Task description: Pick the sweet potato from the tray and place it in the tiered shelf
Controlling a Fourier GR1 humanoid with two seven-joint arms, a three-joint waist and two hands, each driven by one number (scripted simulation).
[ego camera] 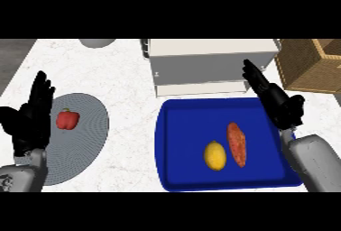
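Sweet potato (236, 144): lies inside the blue tray (174, 149), right of the tray's middle, long axis running from 12 to 6 o'clock, orange-red skin up. Touched by neither hand. Just beside it, at its 8 o'clock: a yellow lemon (214, 155), with a narrow strip of blue between the two.

Tray: sits at 5 o'clock of the view on the white marbled counter (126, 81), raised rim all round.

At the tray's 12 o'clock, close behind its far rim: the tiered shelf (213, 65), white and boxy, seen from above, with a lower level showing under its top. At the shelf's 3 o'clock: a wicker basket (310, 63), cut by the view's edge.

Right hand (278, 103): hovers over the tray's far right corner, at 1 o'clock from the sweet potato and apart from it. Fingers straight and close together, tips aimed toward 11 o'clock, in front of the shelf's right side; holds nothing. Grey forearm below it, crossing the tray's right rim.

Left hand (30, 122): rests at 9 o'clock of the view, fingers straight, slightly apart, pointing to 12 o'clock; empty.

At its 3 o'clock: a grey round plate (86, 149), carrying a red bell pepper (67, 119) on its upper left part. At 11 o'clock of the view, cut by the top: a grey rounded thing (99, 43), kind unclear.
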